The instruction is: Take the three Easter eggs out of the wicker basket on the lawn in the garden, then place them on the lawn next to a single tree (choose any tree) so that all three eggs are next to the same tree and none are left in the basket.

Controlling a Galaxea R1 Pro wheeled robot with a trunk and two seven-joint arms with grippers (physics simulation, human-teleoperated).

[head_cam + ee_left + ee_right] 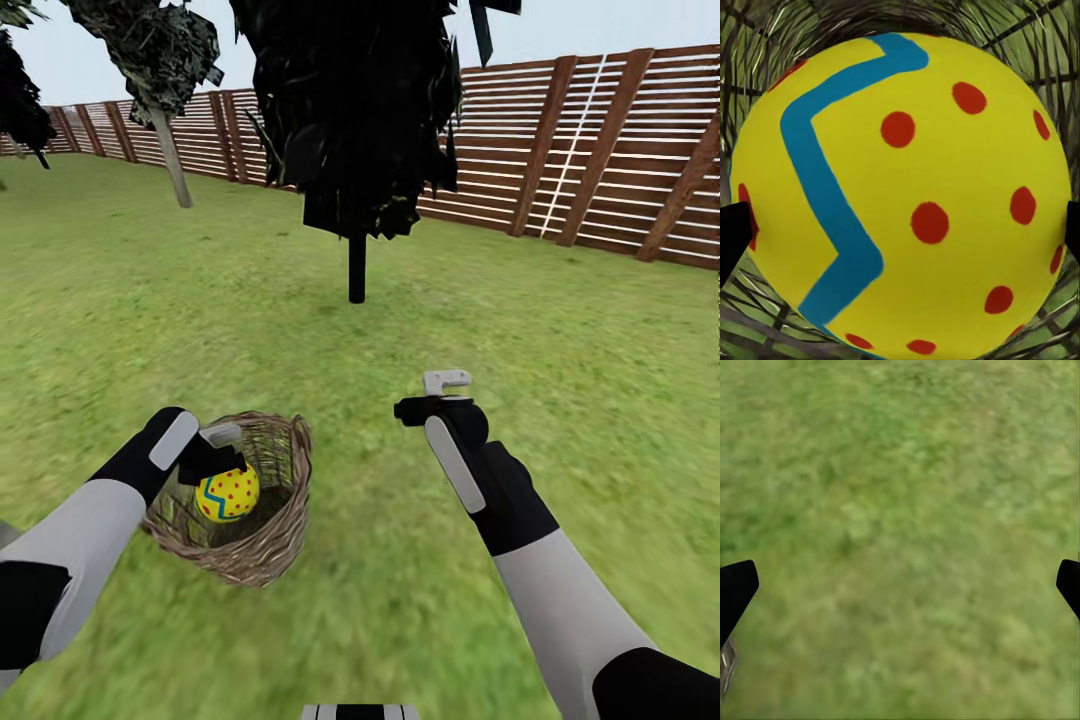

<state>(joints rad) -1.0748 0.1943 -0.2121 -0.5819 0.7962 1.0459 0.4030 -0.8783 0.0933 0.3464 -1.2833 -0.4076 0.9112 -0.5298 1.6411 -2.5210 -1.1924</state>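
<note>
With the left end effector [225, 470] clamped on the egg [228, 493] in the basket [268, 545], it should lift straight up clear of the rim, while the right end effector [447, 392] hangs apart over the lawn [560, 340]

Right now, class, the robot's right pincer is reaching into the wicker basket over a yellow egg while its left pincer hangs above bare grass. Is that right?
Not quite: the arms are swapped. The head view shows the left pincer in the wicker basket at the yellow egg, and the right pincer over bare lawn. The rest holds.
</note>
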